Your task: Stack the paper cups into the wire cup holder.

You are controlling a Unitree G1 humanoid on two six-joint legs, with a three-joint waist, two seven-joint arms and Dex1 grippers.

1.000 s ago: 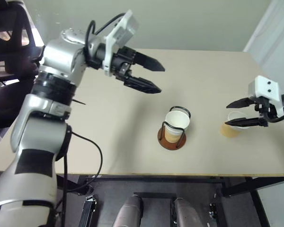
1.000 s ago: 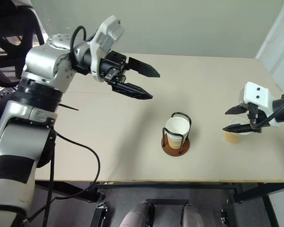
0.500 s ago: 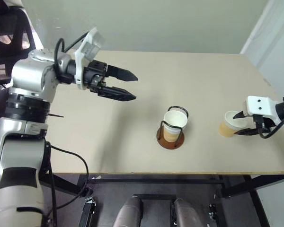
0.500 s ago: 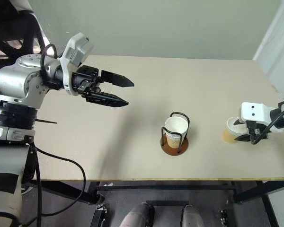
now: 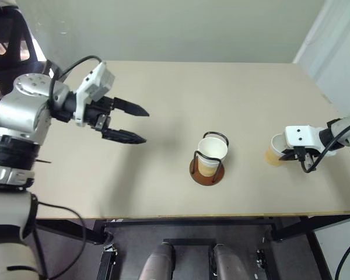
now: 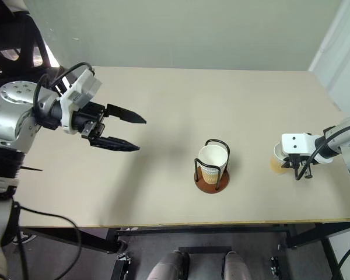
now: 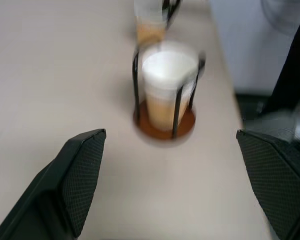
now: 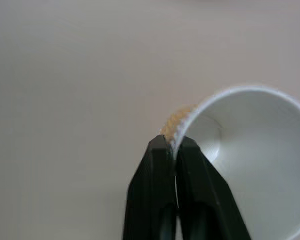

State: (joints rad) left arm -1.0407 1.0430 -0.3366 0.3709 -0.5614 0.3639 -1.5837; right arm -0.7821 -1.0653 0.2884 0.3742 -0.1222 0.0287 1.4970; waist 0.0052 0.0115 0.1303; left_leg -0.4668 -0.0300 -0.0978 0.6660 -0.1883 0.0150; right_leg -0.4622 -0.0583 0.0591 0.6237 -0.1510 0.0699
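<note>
A wire cup holder (image 5: 207, 170) with a reddish-brown base stands at the middle of the table, and a paper cup (image 5: 213, 153) sits inside it. Another paper cup (image 5: 273, 149) stands upright near the table's right side. My right gripper (image 8: 173, 142) is shut on this cup's rim (image 8: 250, 150), one finger inside and one outside. My left gripper (image 5: 144, 126) hovers open and empty over the table, well left of the holder, pointing toward it. In the left wrist view the holder (image 7: 165, 122) and the far cup (image 7: 150, 27) lie ahead between its fingers (image 7: 80, 175).
The beige table (image 5: 163, 81) is bare apart from these things. Its front edge runs just below the holder, and its right edge lies close to the held cup. A dark chair (image 5: 3, 35) stands beyond the back left corner.
My right gripper has come down onto the right cup and shut on its rim. My left arm has swung left and down, away from the holder, still open.
</note>
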